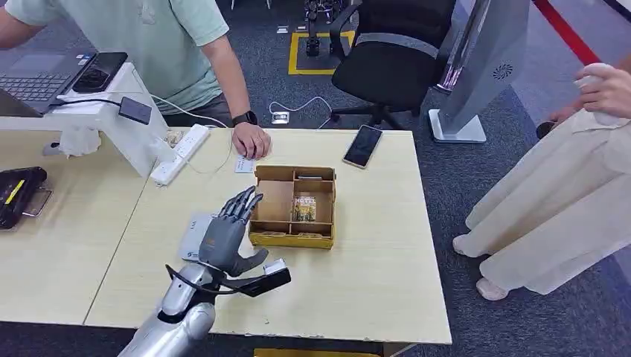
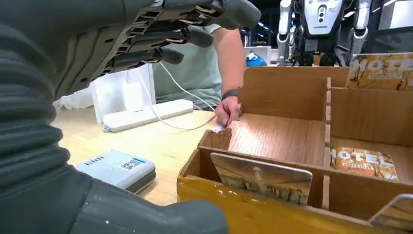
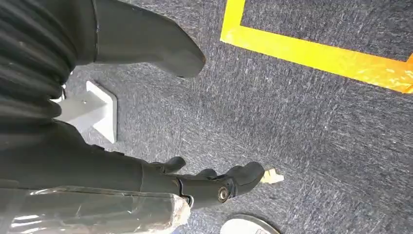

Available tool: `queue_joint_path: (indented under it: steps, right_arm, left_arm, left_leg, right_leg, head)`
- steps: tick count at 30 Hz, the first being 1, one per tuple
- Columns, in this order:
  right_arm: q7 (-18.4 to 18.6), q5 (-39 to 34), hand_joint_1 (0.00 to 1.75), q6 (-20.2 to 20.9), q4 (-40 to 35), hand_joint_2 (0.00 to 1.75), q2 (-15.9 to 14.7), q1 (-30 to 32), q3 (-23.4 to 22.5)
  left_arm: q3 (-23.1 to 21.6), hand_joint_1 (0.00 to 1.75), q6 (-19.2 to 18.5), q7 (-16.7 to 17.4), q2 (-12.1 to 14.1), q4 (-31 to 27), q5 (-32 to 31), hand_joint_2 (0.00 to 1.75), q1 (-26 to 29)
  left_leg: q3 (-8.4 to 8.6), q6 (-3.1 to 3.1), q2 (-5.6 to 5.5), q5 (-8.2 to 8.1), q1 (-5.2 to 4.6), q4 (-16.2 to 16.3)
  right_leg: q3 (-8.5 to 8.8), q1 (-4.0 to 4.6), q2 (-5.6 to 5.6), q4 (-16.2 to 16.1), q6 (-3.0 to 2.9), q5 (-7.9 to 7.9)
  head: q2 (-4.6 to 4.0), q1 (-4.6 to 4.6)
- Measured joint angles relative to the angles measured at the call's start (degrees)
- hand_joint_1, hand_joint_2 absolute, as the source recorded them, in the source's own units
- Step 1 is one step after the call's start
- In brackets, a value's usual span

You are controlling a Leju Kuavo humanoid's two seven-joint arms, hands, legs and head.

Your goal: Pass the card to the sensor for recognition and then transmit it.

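Note:
My left hand [image 1: 229,232] hovers open over the table, its fingers spread toward the left wall of a wooden compartment box [image 1: 260,236]. It holds nothing. A white-grey sensor [image 1: 191,235] with a QR label lies flat just left of and partly under the hand. In the left wrist view the hand [image 2: 97,58] is above the sensor [image 2: 117,168]. A card [image 2: 263,178] stands in the box's near slot [image 2: 243,209]. Another card [image 2: 363,163] lies flat in a compartment. My right hand [image 3: 122,165] hangs over the floor, holding nothing.
A person across the table presses a hand [image 1: 251,141] on a small card [image 1: 243,164]. A power strip [image 1: 181,154], a phone [image 1: 363,146] and a white laptop stand [image 1: 126,126] are at the table's far side. Another person in beige [image 1: 565,193] stands at the right.

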Motion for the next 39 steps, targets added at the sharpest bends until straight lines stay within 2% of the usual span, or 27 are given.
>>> queue_joint_path:
  steps: [11,26,39]
  right_arm:
    - [0.00,-0.09,0.00,0.13,-0.02,1.75,0.00,-0.02,0.37]
    - [0.22,-0.83,0.00,0.02,-0.02,1.75,0.02,-0.04,0.59]
    - [0.31,-0.74,0.00,0.04,0.00,1.75,0.02,-0.09,0.68]
  left_arm:
    - [-1.60,0.00,0.46,-0.07,0.37,0.87,-2.62,1.75,0.08]
    - [-2.64,0.00,9.23,1.33,-1.84,1.79,-6.75,1.75,-0.78]
    - [-2.82,0.00,8.65,1.81,-3.56,4.77,-6.73,1.75,-1.88]
  left_leg:
    - [-0.01,0.00,-0.01,0.00,0.00,0.00]
    - [-0.01,0.00,-0.01,0.00,0.00,0.00]
    - [0.00,0.00,0.00,0.00,0.00,0.00]
  right_leg:
    - [0.00,0.00,-0.01,0.00,0.00,0.00]
    - [0.00,0.00,-0.01,0.00,0.00,0.00]
    - [0.00,0.00,-0.01,0.00,0.00,0.00]
  head:
    - [0.00,0.00]
    - [0.00,0.00]
    - [0.00,0.00]
